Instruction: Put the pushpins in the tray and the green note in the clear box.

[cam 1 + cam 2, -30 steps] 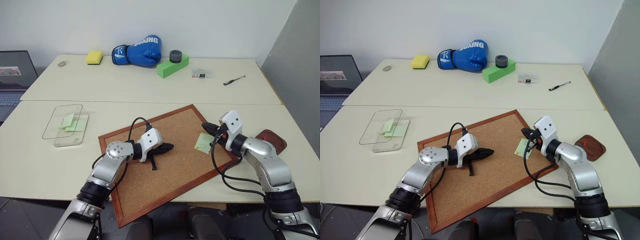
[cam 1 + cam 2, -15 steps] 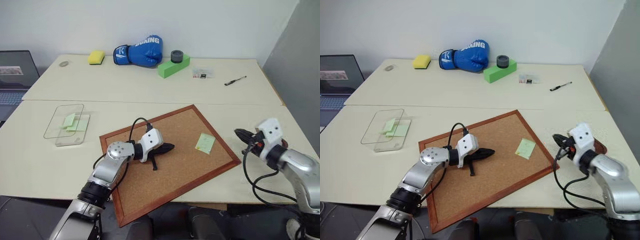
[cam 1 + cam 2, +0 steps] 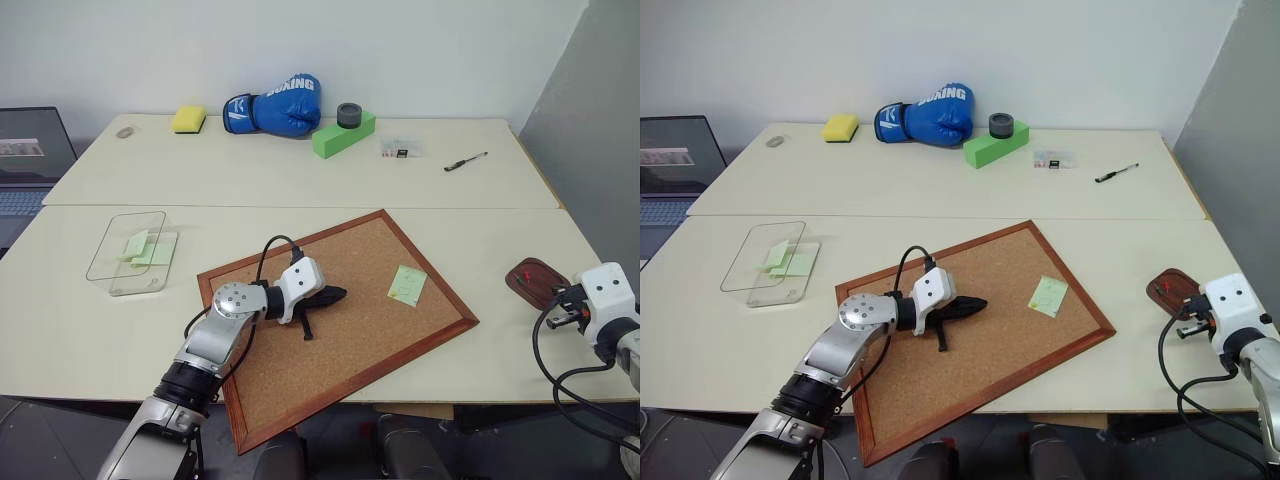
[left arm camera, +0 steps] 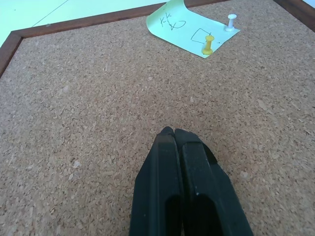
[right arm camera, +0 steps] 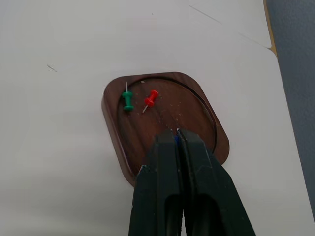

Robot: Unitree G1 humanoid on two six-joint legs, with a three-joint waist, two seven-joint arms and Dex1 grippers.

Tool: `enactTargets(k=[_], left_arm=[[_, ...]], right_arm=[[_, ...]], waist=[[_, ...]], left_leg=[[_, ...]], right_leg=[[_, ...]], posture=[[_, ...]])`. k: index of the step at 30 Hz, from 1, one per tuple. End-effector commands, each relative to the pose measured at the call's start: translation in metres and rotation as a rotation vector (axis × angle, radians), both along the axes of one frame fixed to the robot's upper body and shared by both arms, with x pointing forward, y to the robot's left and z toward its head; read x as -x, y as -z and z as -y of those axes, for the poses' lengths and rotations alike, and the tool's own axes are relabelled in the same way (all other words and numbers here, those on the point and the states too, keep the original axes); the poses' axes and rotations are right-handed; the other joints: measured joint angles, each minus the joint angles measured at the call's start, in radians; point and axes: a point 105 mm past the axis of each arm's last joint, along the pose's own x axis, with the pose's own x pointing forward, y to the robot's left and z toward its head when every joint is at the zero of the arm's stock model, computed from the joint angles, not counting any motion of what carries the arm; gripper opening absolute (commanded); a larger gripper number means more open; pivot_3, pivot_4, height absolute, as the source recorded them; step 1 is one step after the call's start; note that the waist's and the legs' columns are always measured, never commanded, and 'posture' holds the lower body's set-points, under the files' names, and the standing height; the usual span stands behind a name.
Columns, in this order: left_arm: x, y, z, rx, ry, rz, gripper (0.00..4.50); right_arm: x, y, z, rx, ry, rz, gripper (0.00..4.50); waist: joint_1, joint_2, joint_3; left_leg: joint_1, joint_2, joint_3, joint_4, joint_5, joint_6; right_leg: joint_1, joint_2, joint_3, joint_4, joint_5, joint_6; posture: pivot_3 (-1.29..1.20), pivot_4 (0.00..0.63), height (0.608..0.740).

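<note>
Pale bench [image 3: 300, 180] bearing a large wood-framed corkboard [image 3: 340, 320] set at an angle near the front edge; left pincer [image 4: 173, 132] lying low over the cork near the board's middle, its two black fingers [image 4: 162, 172] pressed together and holding nothing; small pale green square paper note [image 3: 407, 284] on the right part of the board, one edge curled up, fastened by two pushpins, a yellow-headed pin [image 4: 208, 44] and a white-headed pin [image 4: 231, 21], both standing upright in the paper; small dark reddish-brown tray with rounded corners [image 5: 197, 105] on the bare bench to the right of the board, well apart from it; inside the tray, a green pushpin [image 5: 128, 100] and a red pushpin [image 5: 150, 99] lying on their sides, just beside each other; right pincer [image 5: 177, 132] poised over the tray's near part, fingers closed, a sliver of blue showing between the tips, too small to identify; shallow transparent plastic rectangular box [image 3: 130, 225] at the left of the bench, well apart from the board, with pale green notes [image 3: 140, 247] lying by it, whether inside or beneath it cannot be told; along the far side, a yellow sponge [image 3: 188, 118], a blue boxing glove [image 3: 275, 103], a bright green foam block [image 3: 343, 133] carrying a dark roll [image 3: 348, 114], a small clear case [image 3: 400, 149] and a black pen [image 3: 466, 161].
</note>
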Motion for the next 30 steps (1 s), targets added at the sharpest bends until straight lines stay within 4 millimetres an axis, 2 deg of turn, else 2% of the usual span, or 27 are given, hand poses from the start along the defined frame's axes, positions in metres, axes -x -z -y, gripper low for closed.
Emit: enactTargets(k=[1,6,12,15,23,24,25,27,28,30], left_arm=[[0.004,0.022,-0.007,-0.066,-0.014,-0.063,0.0],[0.005,0.022,-0.008,-0.065,-0.015,-0.064,0.0],[0.006,0.022,-0.009,-0.067,-0.018,-0.064,0.0],[0.006,0.023,-0.01,-0.07,-0.02,-0.065,0.0],[0.007,0.025,-0.01,-0.076,-0.019,-0.067,0.0],[0.007,0.025,-0.01,-0.077,-0.018,-0.067,0.0],[0.007,0.025,-0.01,-0.077,-0.017,-0.067,0.0],[0.007,0.025,-0.01,-0.078,-0.015,-0.066,0.0],[0.007,0.025,-0.01,-0.078,-0.015,-0.066,0.0],[0.006,0.025,-0.01,-0.079,-0.016,-0.065,0.0]], right_arm=[[-0.007,-0.012,0.013,0.032,0.031,0.061,0.01],[-0.015,-0.01,0.014,0.019,0.023,0.053,0.01],[-0.023,-0.005,0.011,-0.012,0.012,0.04,1.1],[-0.024,-0.003,0.01,-0.019,0.008,0.034,1.81],[-0.023,-0.001,0.011,-0.074,0.032,0.028,3.33],[-0.022,-0.001,0.011,-0.072,0.034,0.027,3.65],[-0.022,-0.001,0.011,-0.069,0.035,0.028,3.74],[-0.021,-0.005,0.013,-0.062,0.04,0.047,4.28],[-0.021,-0.008,0.013,-0.06,0.044,0.062,4.43],[-0.018,-0.021,0.011,-0.053,0.033,0.11,4.43]], waist=[[0.0,0.0,0.0],[0.0,0.0,0.0],[0.0,0.0,0.0],[0.0,0.0,0.0],[0.0,0.0,0.0],[0.0,0.0,0.0],[0.0,0.0,0.0],[-0.001,0.0,0.0],[-0.001,0.0,0.0],[0.0,0.0,0.0]], left_leg=[[0.0,0.0,0.0,0.0,0.0,0.0],[0.0,0.0,0.0,0.0,0.0,0.0],[0.0,0.0,0.0,-0.001,0.0,0.0],[0.0,0.0,0.0,-0.001,0.0,0.0],[0.0,0.0,0.0,-0.001,0.0,0.0],[0.0,0.0,0.0,-0.001,0.0,0.0],[0.0,0.0,0.0,-0.001,0.0,0.0],[0.0,0.0,0.0,-0.001,0.0,0.0],[0.0,0.0,0.0,-0.001,0.0,0.0],[0.0,0.0,0.0,-0.001,0.0,0.0]], right_leg=[[0.0,0.0,0.0,0.0,0.0,0.0],[0.0,0.0,0.0,-0.001,0.0,0.0],[0.0,0.0,0.0,-0.001,0.0,0.0],[0.0,0.0,0.0,-0.001,0.0,0.0],[0.0,0.0,0.0,-0.001,0.0,0.0],[0.0,0.0,0.0,-0.001,0.0,0.0],[0.0,0.0,0.0,-0.001,0.0,0.0],[0.0,0.0,0.0,-0.001,0.0,0.0],[0.0,0.0,0.0,-0.001,0.0,0.0],[0.0,0.0,0.0,-0.002,0.0,0.0]], posture=[[0.0,0.15,0.74],[0.0,0.15,0.74],[0.0,0.15,0.74],[0.0,0.15,0.74],[0.0,0.15,0.74],[0.0,0.15,0.74],[0.0,0.15,0.74],[0.0,0.15,0.74],[0.0,0.15,0.74],[0.0,0.15,0.74]])
